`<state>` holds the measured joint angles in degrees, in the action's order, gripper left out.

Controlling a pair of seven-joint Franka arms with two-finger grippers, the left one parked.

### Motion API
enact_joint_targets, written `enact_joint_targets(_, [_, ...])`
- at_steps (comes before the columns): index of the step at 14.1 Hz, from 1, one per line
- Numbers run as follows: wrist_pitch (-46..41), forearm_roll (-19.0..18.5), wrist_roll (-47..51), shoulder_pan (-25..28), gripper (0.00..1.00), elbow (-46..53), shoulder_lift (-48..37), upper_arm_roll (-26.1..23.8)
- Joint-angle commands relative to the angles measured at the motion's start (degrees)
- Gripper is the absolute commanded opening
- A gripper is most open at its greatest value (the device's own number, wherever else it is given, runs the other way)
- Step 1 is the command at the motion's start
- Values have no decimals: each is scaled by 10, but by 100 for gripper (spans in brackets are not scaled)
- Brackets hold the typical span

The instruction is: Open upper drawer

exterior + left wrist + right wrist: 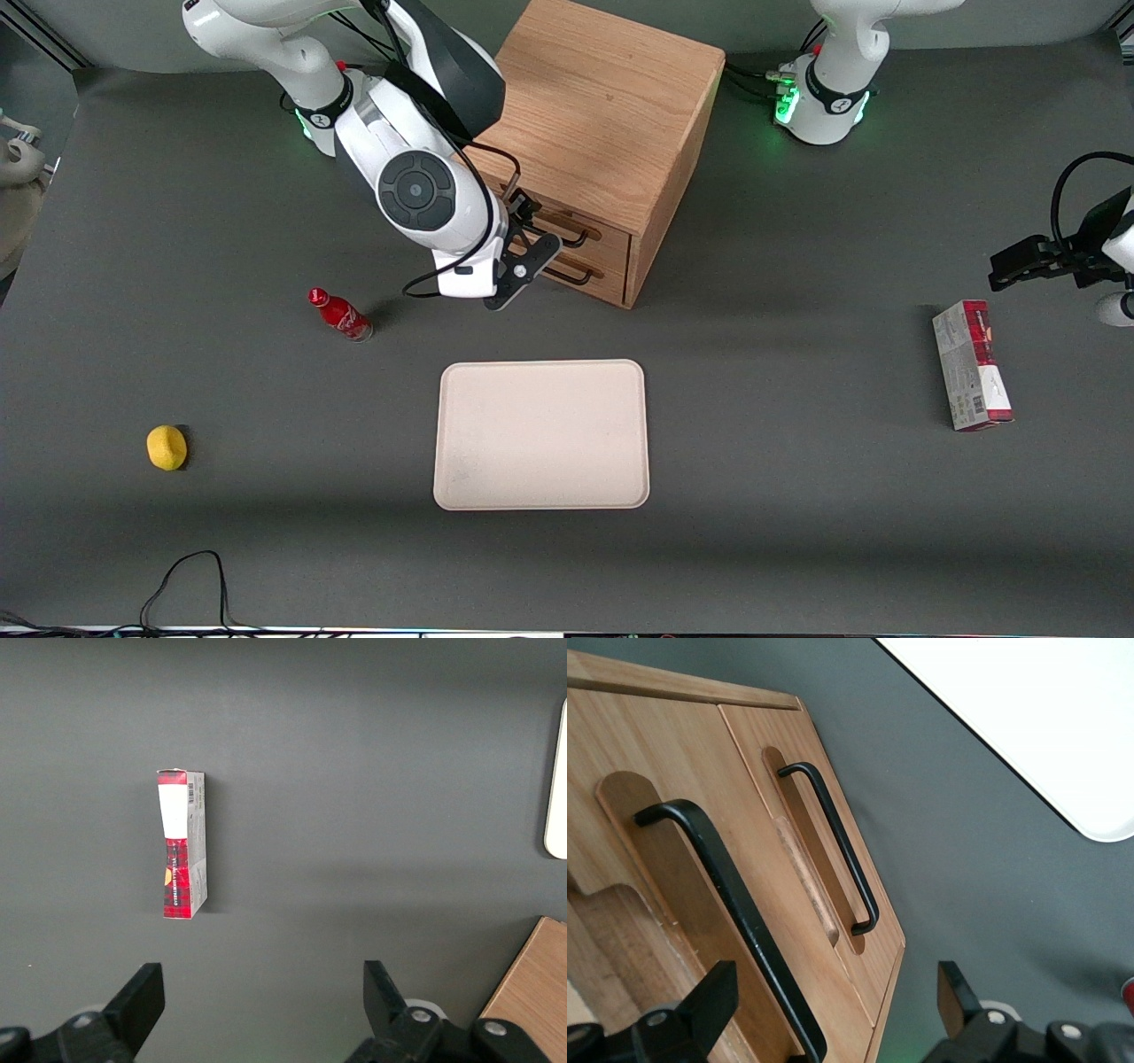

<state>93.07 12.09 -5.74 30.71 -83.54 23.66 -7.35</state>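
Note:
The oak cabinet (602, 106) stands at the back of the table, with its two-drawer front turned toward the working arm's end. The upper drawer (613, 234) looks shut, and its black bar handle (574, 236) sits above the matching lower handle (580, 276). My gripper (524, 259) is open right in front of the drawer fronts. In the right wrist view the upper handle (735, 912) runs between my spread fingers, with the gripper (830, 1001) around its end and not closed on it. The lower drawer's handle (837, 850) lies nearer the table.
A cream tray (540, 434) lies nearer the front camera than the cabinet. A red bottle (339, 315) lies beside my arm, and a yellow lemon (166, 447) is farther toward the working arm's end. A red-and-white box (970, 365) lies toward the parked arm's end.

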Motion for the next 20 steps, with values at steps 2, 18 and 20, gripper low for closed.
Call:
enact_joint_targets(2, [-2, 14, -10, 6, 100, 16, 11, 4])
enact_joint_targets(18, [22, -16, -113, 26, 100, 4, 22, 8])
enact_joint_targets(20, [33, -16, -113, 27, 100, -6, 21, 8])
